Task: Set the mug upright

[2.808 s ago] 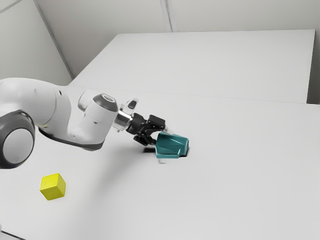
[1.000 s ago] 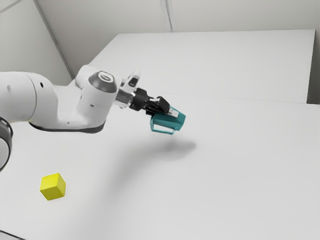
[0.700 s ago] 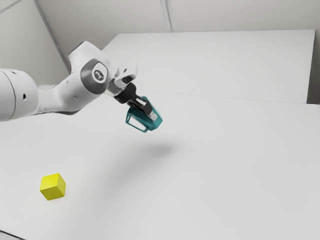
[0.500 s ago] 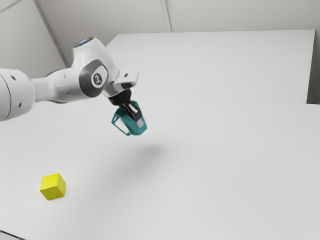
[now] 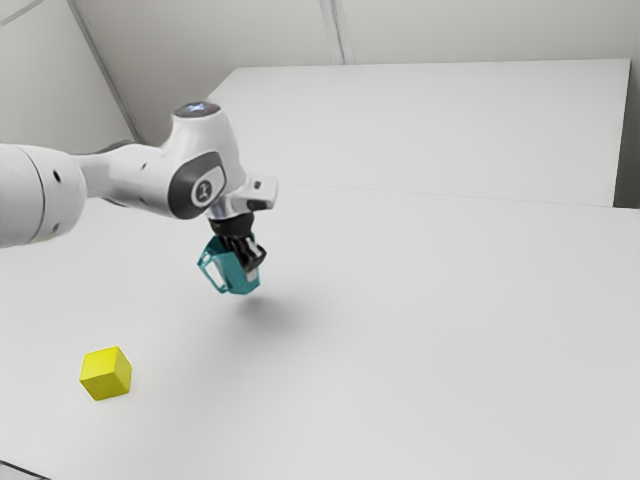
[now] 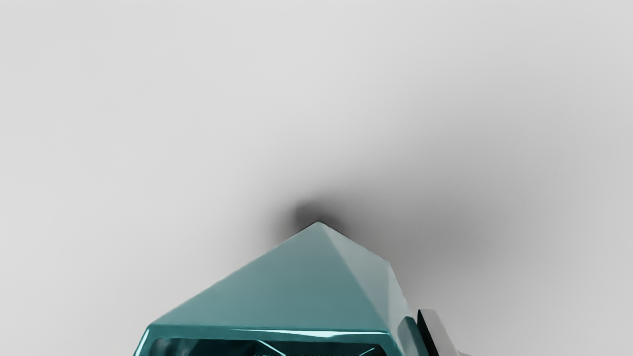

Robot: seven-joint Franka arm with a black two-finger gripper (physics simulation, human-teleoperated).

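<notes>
Saw the white table [image 5: 450,340] spread beneath everything. Found the arm [image 5: 205,150] reaching in from the exterior view's left, tipped at the wrist from nearly level to steeply downward. Saw the mug [image 5: 232,270] carried low above the table, brought from lying on its side to nearly upright, mouth toward the hand, base a little aslant. Judged most of the turning done, with levelling and a gentle lowering probably left. Found the jaws [image 5: 247,264] closed on the mug's body. Noted the yellow cube [image 5: 106,374] unmoved, well apart, and lastly the handle [image 5: 209,270], facing the exterior view's left.
</notes>
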